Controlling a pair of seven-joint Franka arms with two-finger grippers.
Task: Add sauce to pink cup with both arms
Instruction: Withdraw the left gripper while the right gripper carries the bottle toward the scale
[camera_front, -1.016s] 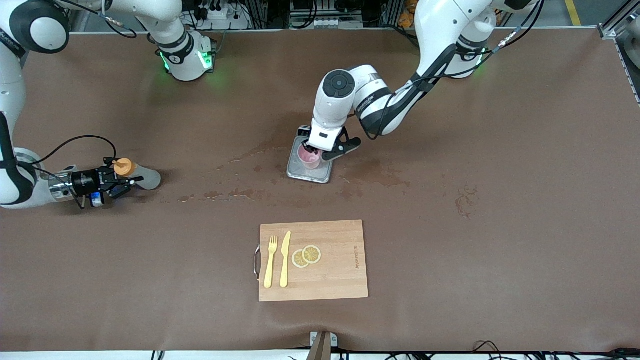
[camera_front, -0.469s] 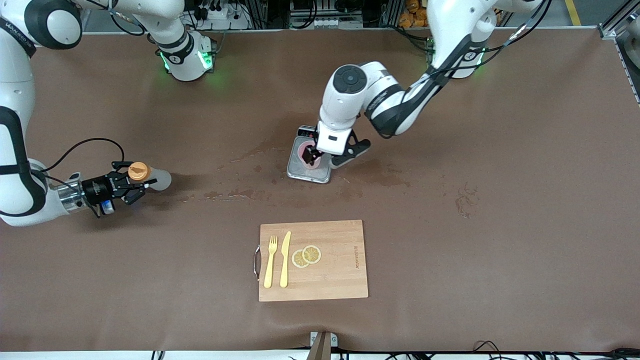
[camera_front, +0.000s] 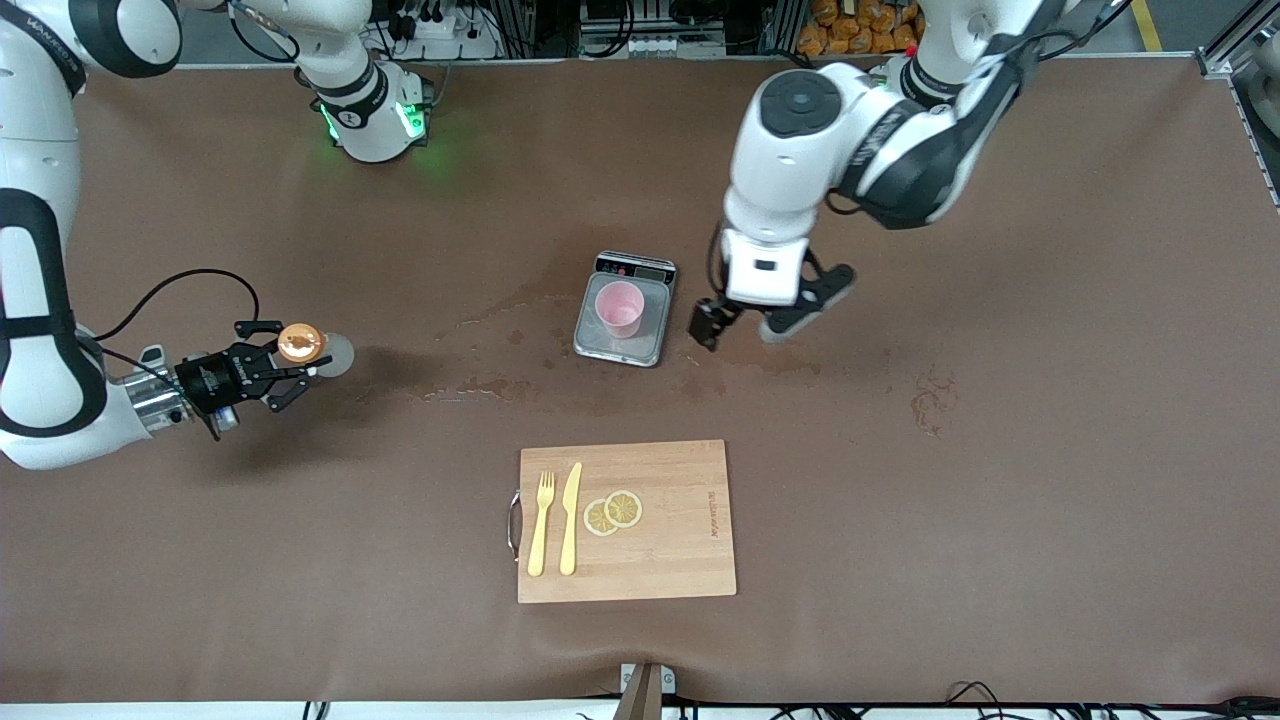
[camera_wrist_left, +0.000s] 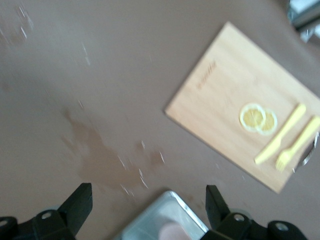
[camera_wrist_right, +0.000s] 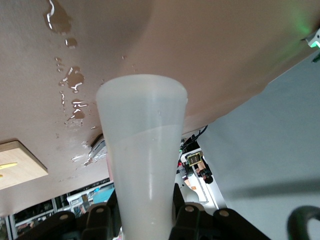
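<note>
Pink cup (camera_front: 620, 308) stands beside the left gripper's (camera_front: 738, 325) spread fingers; right gripper (camera_front: 268, 365) grasps sauce (camera_front: 312, 349).

No legible txt; board (camera_front: 627, 520) print unreadable.

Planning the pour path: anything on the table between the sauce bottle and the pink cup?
Front view: only bare brown table with wet stains between the sauce bottle, held by the right gripper, and the pink cup on the scale.
</note>
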